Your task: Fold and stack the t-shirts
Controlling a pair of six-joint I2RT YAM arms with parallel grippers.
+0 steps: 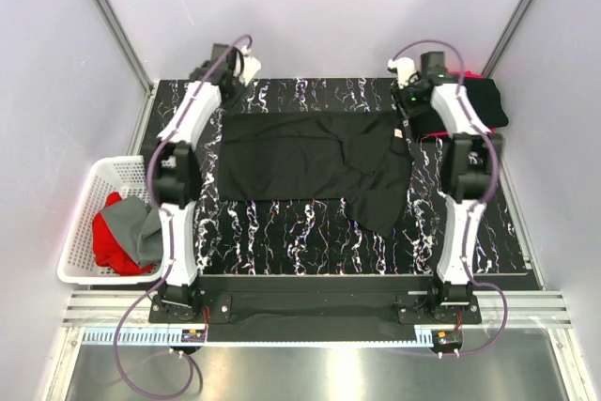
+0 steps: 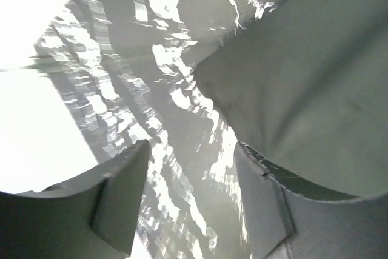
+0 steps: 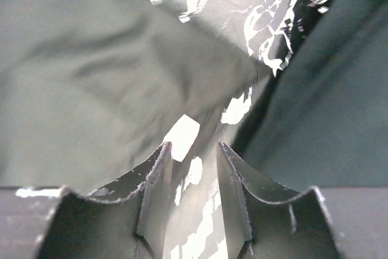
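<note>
1. Between the fingers [image 2: 118, 204] of the left gripper [image 2: 191, 147] only marbled table [image 1: 282, 232] shows. Its jaws stand wide apart, released, with nothing in them.
2. The right gripper [image 3: 193, 147] has its jaws parted more narrowly, with bare table in the gap and no cloth between them. That wrist view is blurred, so whether the tips touch cloth is hard to tell.
3. The shirt [image 1: 300, 157], black, has one corner just beyond the left gripper in the left wrist view, its edge partly hidden behind one finger. In the right wrist view dark cloth lies just ahead of the tips on both sides. Whether the right-hand mass is the same shirt cannot be told.
4. Seen from above, the shirt lies spread across the middle of the table with a gripper near each far corner. A flap on its right side reaches toward the near edge. A small white label [image 1: 399, 134] shows near the right gripper.
5. A folded shirt [image 1: 484, 100], also black, sits at the far right corner, partly hidden by the right arm.
6. The basket [image 1: 80, 204], beside the table's left edge, holds a crumpled red shirt [image 1: 111, 241] and grey shirt [image 1: 141, 232].
</note>
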